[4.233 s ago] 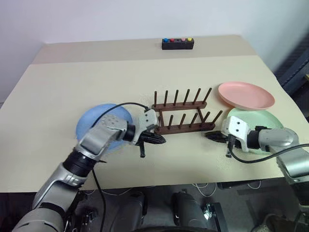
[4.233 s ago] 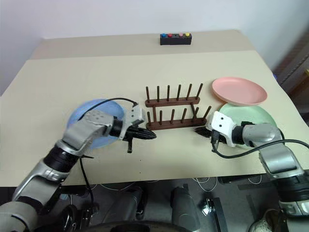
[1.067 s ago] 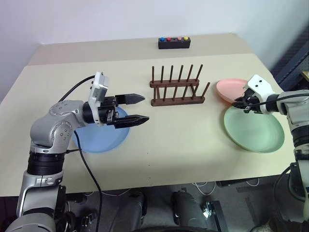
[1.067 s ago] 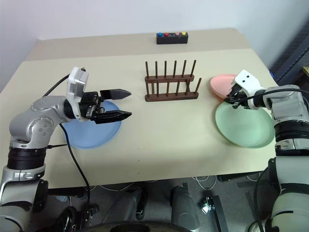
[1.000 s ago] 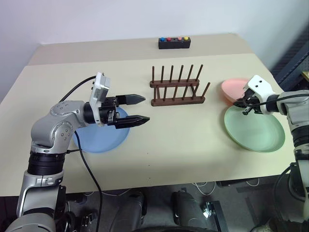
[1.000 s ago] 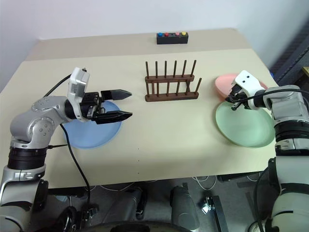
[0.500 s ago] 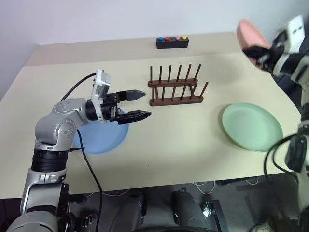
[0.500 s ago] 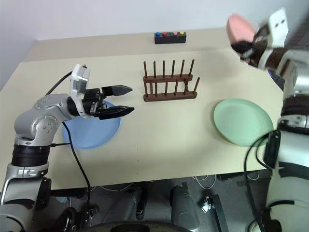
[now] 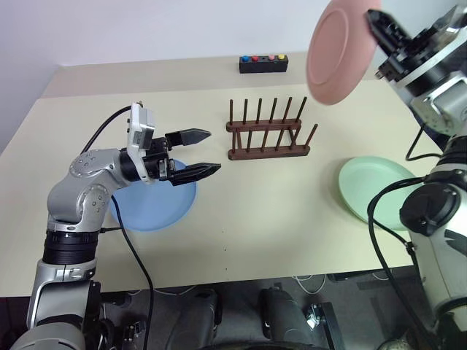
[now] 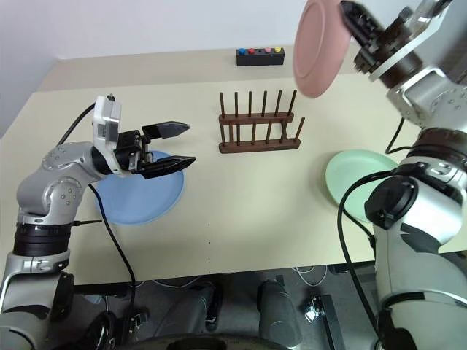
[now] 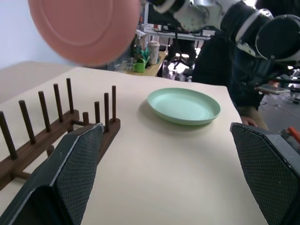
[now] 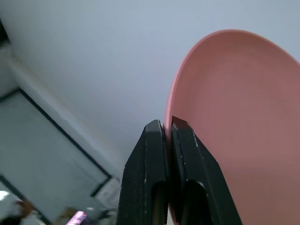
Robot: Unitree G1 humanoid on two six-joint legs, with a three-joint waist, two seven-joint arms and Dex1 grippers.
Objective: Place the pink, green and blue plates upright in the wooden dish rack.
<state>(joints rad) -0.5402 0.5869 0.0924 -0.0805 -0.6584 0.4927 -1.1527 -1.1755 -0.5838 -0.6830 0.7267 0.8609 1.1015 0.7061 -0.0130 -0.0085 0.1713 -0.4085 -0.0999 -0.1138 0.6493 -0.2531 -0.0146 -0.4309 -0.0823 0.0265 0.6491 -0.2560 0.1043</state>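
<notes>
Right fingers (image 12: 164, 136) pinch the round pink plastic plate's (image 9: 337, 49) rim; lower it edge-first between the dark wooden rack's (image 9: 267, 137) pegs. Left fingers (image 9: 204, 151) stand wide, empty.

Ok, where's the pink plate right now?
The pink plate is up in the air on the robot's right, pinched at its rim by the right tool, above and right of the wooden dish rack.

Right tool (image 9: 375, 20) pinches pink plate (image 9: 337, 51) aloft above wooden dish rack (image 9: 268, 140)
</notes>
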